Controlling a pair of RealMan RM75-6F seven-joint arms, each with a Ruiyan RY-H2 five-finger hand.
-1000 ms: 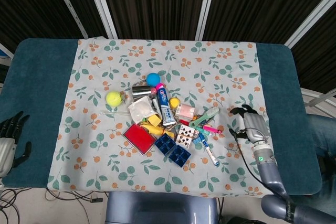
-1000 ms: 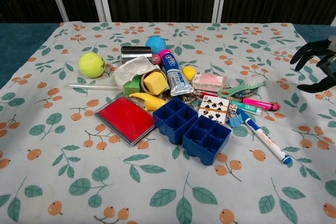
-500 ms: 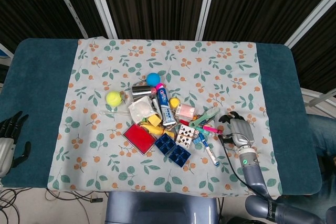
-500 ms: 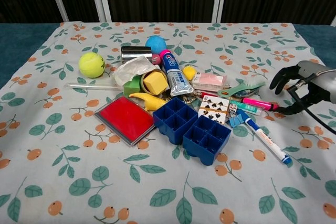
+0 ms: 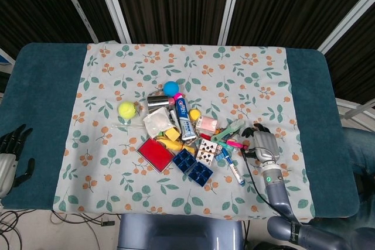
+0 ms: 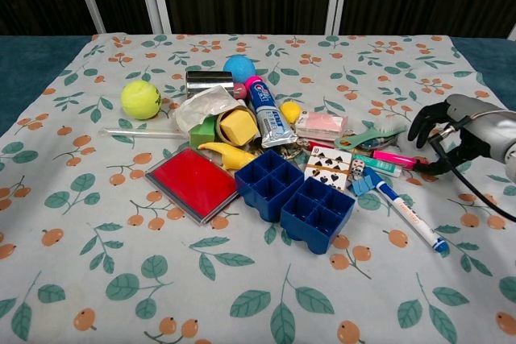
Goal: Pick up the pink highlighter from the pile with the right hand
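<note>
The pink highlighter (image 6: 394,159) lies flat at the right edge of the pile, also seen as a thin pink highlighter (image 5: 235,143) in the head view. My right hand (image 6: 451,129) hovers just right of its tip, fingers spread and curved, holding nothing. In the head view the right hand (image 5: 261,143) sits beside the pile's right side. My left hand (image 5: 10,157) hovers at the table's left edge, fingers apart, far from the pile.
The pile holds a green toothbrush (image 6: 377,133), a blue-capped marker (image 6: 407,211), playing cards (image 6: 330,167), blue trays (image 6: 296,196), a red pad (image 6: 194,182), toothpaste (image 6: 266,113), a yellow ball (image 6: 141,99) and a blue ball (image 6: 239,68). A black cable (image 6: 472,191) trails from the right wrist.
The right hand has moved left across the cloth, from well right of the pile to beside the highlighter's tip. The left hand has not moved.
</note>
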